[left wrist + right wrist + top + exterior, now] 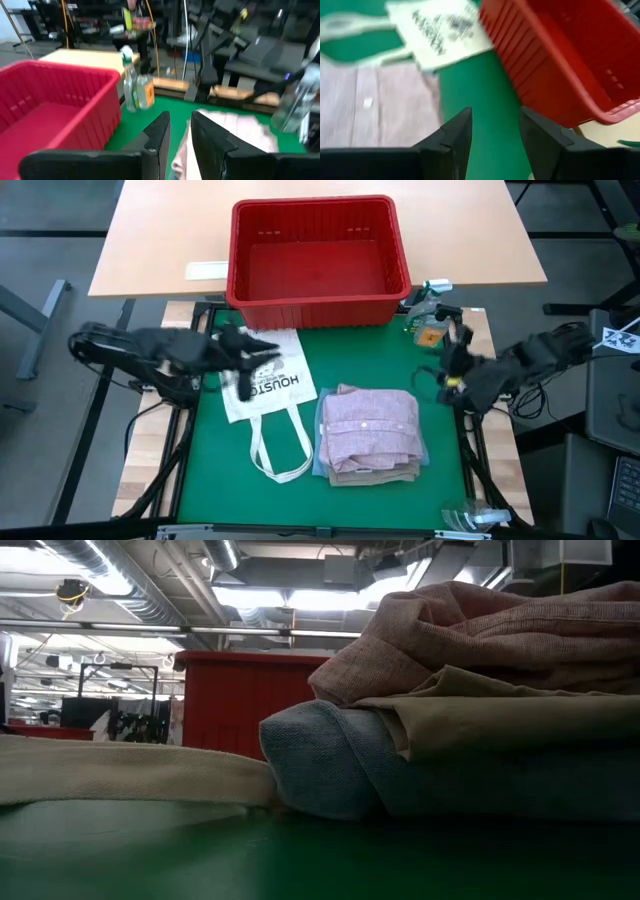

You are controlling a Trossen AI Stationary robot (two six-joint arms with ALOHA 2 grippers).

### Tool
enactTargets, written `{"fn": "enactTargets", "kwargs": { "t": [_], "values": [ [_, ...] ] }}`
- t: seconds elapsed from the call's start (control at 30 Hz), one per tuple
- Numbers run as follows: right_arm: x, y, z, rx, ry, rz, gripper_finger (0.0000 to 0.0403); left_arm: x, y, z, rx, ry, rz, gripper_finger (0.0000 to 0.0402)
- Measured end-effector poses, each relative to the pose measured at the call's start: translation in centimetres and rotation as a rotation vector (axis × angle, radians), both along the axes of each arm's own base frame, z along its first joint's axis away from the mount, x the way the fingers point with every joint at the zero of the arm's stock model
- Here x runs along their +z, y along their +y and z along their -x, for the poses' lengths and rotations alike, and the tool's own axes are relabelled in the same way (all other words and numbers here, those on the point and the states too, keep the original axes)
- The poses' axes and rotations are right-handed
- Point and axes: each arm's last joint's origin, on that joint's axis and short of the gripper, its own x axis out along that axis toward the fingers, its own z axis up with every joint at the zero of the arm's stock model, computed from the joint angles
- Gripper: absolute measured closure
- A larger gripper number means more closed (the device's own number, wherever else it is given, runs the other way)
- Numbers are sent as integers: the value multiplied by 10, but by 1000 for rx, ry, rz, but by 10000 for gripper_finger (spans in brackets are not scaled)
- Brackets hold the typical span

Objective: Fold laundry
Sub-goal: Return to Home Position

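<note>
Lettering "HOUSTO" marks the tote bag beneath the released left gripper, beside the folded pink shirt, red basket behind, right gripper likewise released by the right edge of the desk.

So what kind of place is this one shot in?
Likely a robotics lab or workshop: exposed ceiling ducts and strip lights overhead, dark equipment behind, and a green mat workstation holding a folded laundry stack.
</note>
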Motion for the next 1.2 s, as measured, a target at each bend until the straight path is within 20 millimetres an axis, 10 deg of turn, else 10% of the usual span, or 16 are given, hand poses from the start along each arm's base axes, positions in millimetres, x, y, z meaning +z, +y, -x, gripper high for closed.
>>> {"fn": "enactTargets", "kwargs": {
  "t": [0.63, 1.2],
  "values": [
    [63, -49, 52, -178, -444, -31, 242, 48, 40, 147, 77, -387, 91, 327],
    [91, -49, 49, -181, -742, -107, 242, 16, 48, 167, 222, -165, 160, 354]
  ]
}}
